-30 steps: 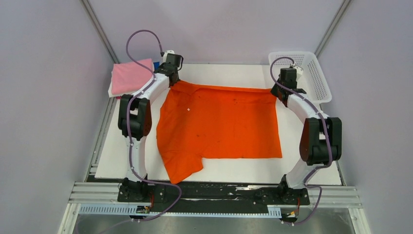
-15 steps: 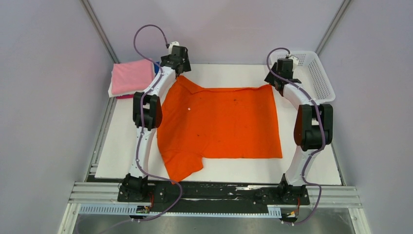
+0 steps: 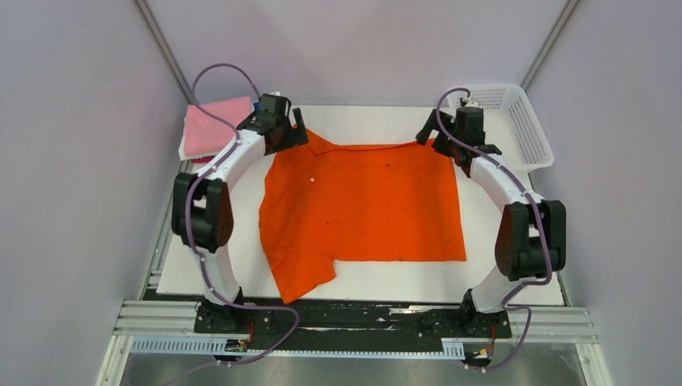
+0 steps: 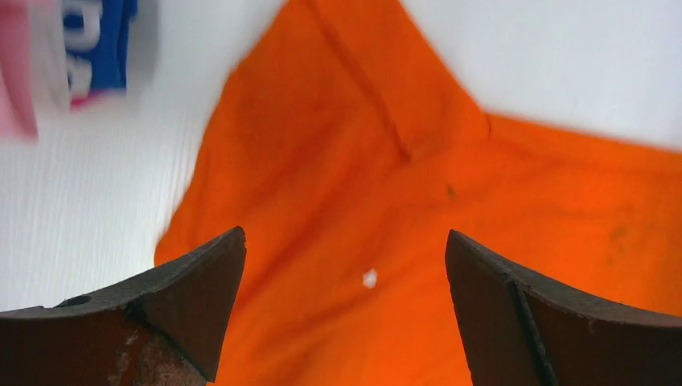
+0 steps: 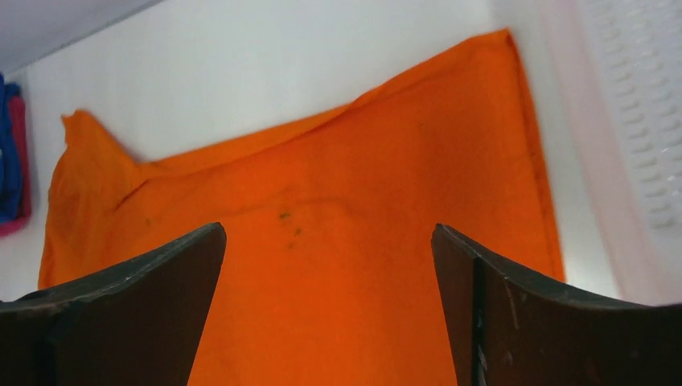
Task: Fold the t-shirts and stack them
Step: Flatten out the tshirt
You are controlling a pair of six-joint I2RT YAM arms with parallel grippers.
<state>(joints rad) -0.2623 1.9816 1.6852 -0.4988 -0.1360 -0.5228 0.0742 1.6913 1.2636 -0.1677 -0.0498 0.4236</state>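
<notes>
The big orange t-shirt point(image 3: 362, 201) lies spread out on the white table point(image 3: 201, 241), with one sleeve hanging toward the near left. My left gripper point(image 3: 275, 135) hovers open above its far left sleeve, and in the left wrist view the orange cloth point(image 4: 362, 185) fills the gap between the spread jaws of that gripper point(image 4: 346, 257). Over the shirt's far right corner my right gripper point(image 3: 455, 145) is open too, holding nothing point(image 5: 328, 241), with the shirt point(image 5: 322, 185) flat below. Folded t-shirts, a pink one point(image 3: 217, 125) on top, are stacked at the far left.
A white mesh basket point(image 3: 515, 121) stands at the far right corner, showing at the right edge of the right wrist view point(image 5: 635, 121). The blue folded shirt point(image 4: 104, 40) of the stack lies just beyond the orange sleeve. Grey walls enclose the table on both sides.
Both grippers went from shut at the shirt's far corners to wide open and let the cloth go. The shirt's far edge now lies flat on the table.
</notes>
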